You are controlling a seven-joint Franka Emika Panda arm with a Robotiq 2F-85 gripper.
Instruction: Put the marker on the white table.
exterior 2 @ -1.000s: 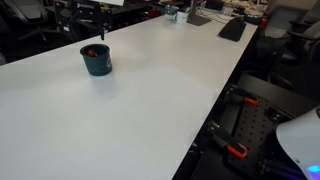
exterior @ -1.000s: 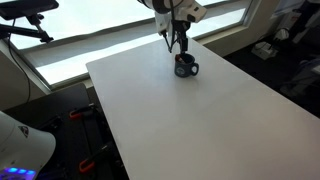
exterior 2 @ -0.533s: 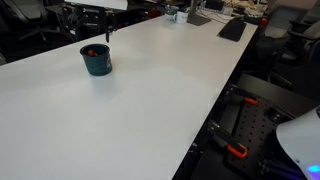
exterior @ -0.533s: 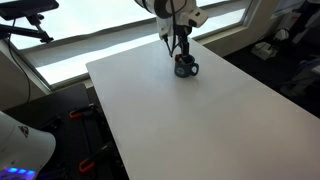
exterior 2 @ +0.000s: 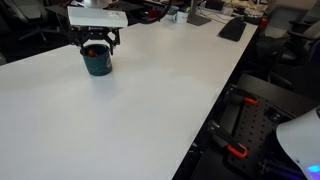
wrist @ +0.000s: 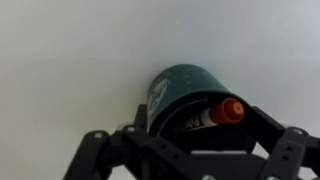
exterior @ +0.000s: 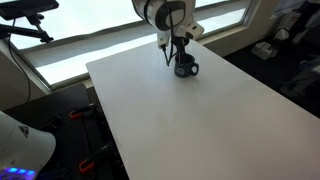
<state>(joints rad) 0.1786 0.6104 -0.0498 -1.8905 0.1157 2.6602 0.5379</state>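
Note:
The marker (wrist: 215, 113), white with a red cap, lies slanted inside the dark teal mug (wrist: 185, 90). The mug stands on the white table (wrist: 80, 50), near its far end in both exterior views (exterior: 186, 68) (exterior 2: 97, 62). The marker's red cap shows inside the mug in exterior view 2. My gripper (wrist: 195, 142) is open. It hangs right over the mug with its fingers spread either side of the rim, and it holds nothing. It shows above the mug in both exterior views (exterior: 178, 55) (exterior 2: 96, 42).
The white table (exterior: 190, 120) (exterior 2: 150, 110) stretches wide around the mug. A window ledge (exterior: 90, 50) runs behind the table's far end. A dark keyboard-like object (exterior 2: 232, 28) and other clutter lie at a far edge. Floor and equipment (exterior 2: 240, 150) lie beyond the table's side edge.
My gripper has come down towards the mug and now shows above it in both exterior views. The mug and marker have not moved.

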